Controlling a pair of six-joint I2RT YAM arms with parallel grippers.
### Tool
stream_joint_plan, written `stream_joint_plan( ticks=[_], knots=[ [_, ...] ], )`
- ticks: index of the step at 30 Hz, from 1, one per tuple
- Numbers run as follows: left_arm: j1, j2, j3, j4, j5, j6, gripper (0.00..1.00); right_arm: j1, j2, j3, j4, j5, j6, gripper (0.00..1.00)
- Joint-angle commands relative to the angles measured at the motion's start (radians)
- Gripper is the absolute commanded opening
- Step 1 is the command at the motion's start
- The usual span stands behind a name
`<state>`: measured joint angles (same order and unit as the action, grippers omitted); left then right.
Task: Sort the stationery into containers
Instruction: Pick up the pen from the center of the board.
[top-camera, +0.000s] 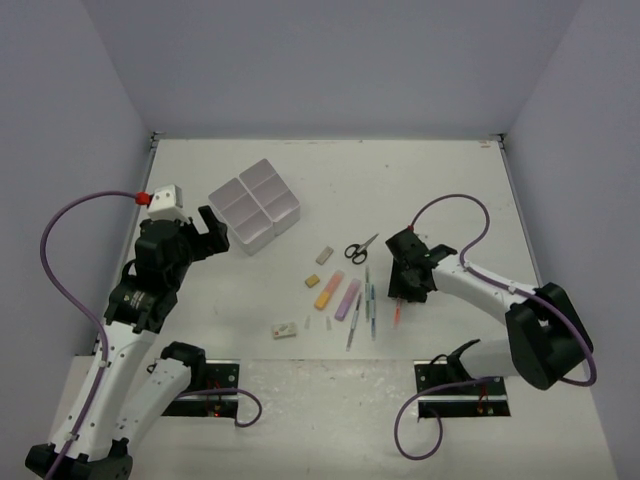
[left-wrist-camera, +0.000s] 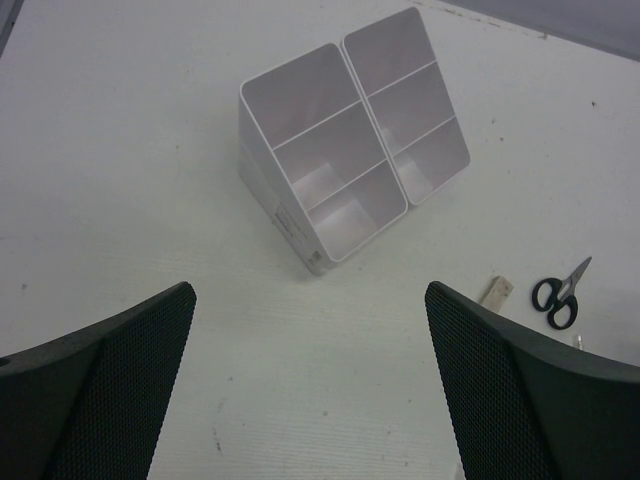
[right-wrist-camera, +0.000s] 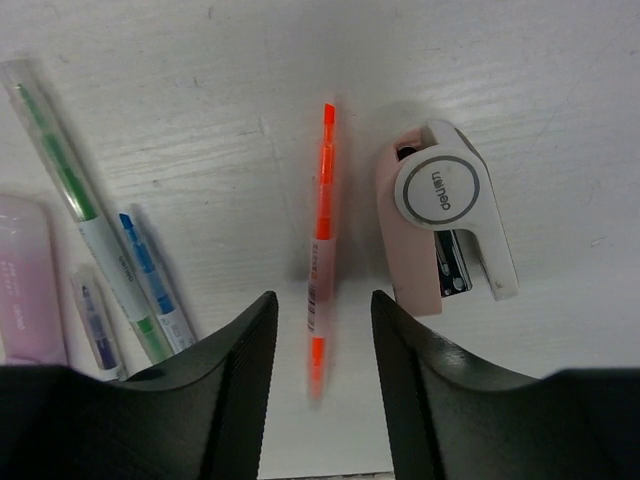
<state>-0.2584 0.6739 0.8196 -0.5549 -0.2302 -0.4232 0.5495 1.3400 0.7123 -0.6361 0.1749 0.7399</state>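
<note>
The stationery lies in a loose row at mid-table: black-handled scissors (top-camera: 360, 249), a beige eraser (top-camera: 324, 255), an orange highlighter (top-camera: 328, 290), a pink-purple highlighter (top-camera: 347, 298), thin pens (top-camera: 370, 300) and a white eraser (top-camera: 285, 329). My right gripper (right-wrist-camera: 323, 310) is low over a thin orange pen (right-wrist-camera: 322, 240). Its jaws straddle the pen's near end with a gap on each side, and are closing. The containers (top-camera: 255, 205) stand at the back left, all six bins showing bare floors (left-wrist-camera: 275, 200). My left gripper (left-wrist-camera: 310, 300) hangs wide open just in front of them, holding nothing.
A pink and white stapler (right-wrist-camera: 440, 215) lies right beside the orange pen, close to my right finger. A green pen (right-wrist-camera: 80, 200), a blue pen (right-wrist-camera: 150, 270) and the pink-purple highlighter (right-wrist-camera: 25, 280) lie to the left. Scissors (left-wrist-camera: 558, 293) and eraser (left-wrist-camera: 496, 291) lie right of the bins.
</note>
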Motion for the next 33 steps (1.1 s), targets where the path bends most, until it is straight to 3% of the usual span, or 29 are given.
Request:
stream_joint_plan(
  ticks=[1, 11, 13, 15, 21, 24, 28, 31, 33],
  knots=[
    [-0.007, -0.008, -0.004, 0.034, 0.015, 0.027, 1.0, 0.004, 0.058, 0.027, 0.027, 0.033, 0.015, 0.41],
    [-0.008, -0.008, -0.003, 0.032, 0.009, 0.027, 1.0, 0.004, 0.114, 0.021, 0.062, -0.01, 0.012, 0.22],
    [-0.008, -0.008, -0.002, 0.031, 0.008, 0.027, 1.0, 0.004, 0.112, 0.02, 0.065, -0.018, 0.008, 0.16],
    [-0.008, -0.007, -0.002, 0.03, 0.005, 0.026, 1.0, 0.004, 0.106, 0.021, 0.066, -0.028, 0.004, 0.01],
    [-0.007, 0.038, 0.023, -0.001, -0.024, -0.018, 1.0, 0.01, 0.005, 0.04, 0.045, -0.044, -0.05, 0.0],
    [-0.007, 0.118, 0.071, -0.059, -0.058, -0.059, 1.0, 0.016, -0.156, 0.041, 0.021, -0.064, -0.083, 0.0],
    [-0.008, 0.182, 0.139, -0.119, 0.042, -0.104, 1.0, 0.018, -0.324, 0.051, -0.031, -0.101, -0.118, 0.0],
    [-0.111, 0.28, 0.148, -0.161, -0.06, -0.201, 1.0, 0.018, -0.449, 0.062, -0.088, -0.083, -0.12, 0.0],
    [-0.335, 0.354, 0.173, -0.196, -0.215, -0.312, 1.0, 0.018, -0.517, 0.064, -0.093, -0.101, -0.124, 0.0]
  ],
)
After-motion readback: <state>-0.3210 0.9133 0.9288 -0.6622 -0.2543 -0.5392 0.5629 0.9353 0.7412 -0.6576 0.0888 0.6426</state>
